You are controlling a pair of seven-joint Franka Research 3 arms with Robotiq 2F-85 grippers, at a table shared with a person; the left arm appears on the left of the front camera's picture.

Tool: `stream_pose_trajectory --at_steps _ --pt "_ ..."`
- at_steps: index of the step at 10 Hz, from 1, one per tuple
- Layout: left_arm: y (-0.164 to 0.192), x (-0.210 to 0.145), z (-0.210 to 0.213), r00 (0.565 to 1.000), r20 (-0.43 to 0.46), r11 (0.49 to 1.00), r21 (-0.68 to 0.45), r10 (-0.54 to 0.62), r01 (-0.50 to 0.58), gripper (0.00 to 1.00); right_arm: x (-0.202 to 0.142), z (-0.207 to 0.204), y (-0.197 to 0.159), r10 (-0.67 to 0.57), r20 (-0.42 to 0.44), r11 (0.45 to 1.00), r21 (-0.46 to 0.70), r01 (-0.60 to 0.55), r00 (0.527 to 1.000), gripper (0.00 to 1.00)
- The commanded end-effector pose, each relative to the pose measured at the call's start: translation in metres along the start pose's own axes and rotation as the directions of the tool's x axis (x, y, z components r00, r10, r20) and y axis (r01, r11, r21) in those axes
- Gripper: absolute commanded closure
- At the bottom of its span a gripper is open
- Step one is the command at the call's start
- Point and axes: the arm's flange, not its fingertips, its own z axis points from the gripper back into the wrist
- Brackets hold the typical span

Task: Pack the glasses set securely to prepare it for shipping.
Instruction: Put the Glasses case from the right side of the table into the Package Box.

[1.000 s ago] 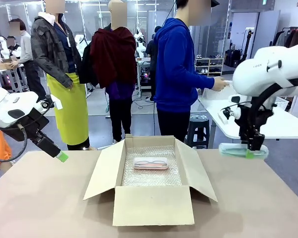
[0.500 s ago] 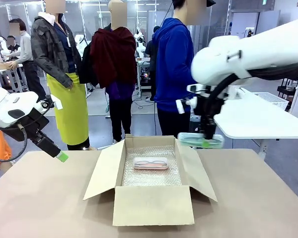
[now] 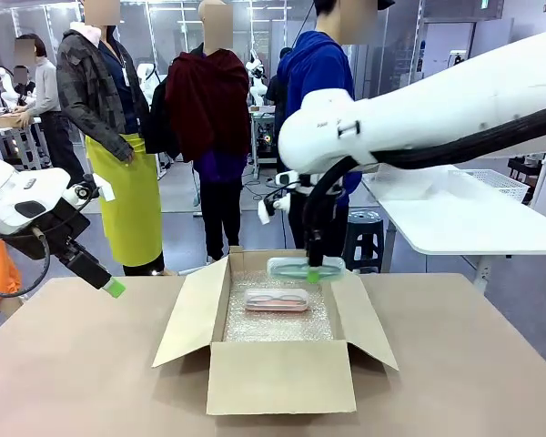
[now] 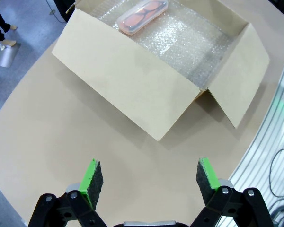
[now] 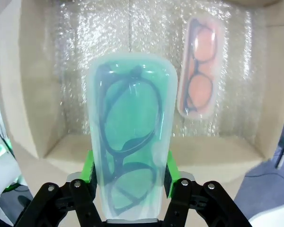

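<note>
Your right pincer (image 3: 313, 273) grasps the mint green glasses case (image 3: 289, 267) over the open cardboard box (image 3: 282, 375), your left pincer (image 4: 146, 177) hangs released; next, I think, you lower it onto the bubble wrap (image 5: 71, 71) beside the pink glasses case (image 3: 276, 299).

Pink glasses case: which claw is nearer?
Right. The right claw, shut on the mint case, hangs over the box close to the pink case; the left claw sits open, far off its left side.
</note>
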Motion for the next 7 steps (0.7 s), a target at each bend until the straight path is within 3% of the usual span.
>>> stream_pose_trajectory --at_steps 1,7 --pt "0.001 -0.001 0.001 1.0 0.009 1.0 -0.012 -0.003 0.003 0.0 0.017 -0.015 -0.017 -0.017 -0.026 1.0 0.012 0.017 1.0 0.66" --pt "0.001 -0.001 0.001 1.0 0.009 1.0 -0.012 -0.003 0.003 0.0 0.027 -0.09 -0.027 -0.014 -0.001 0.999 0.052 0.014 1.0 0.66"
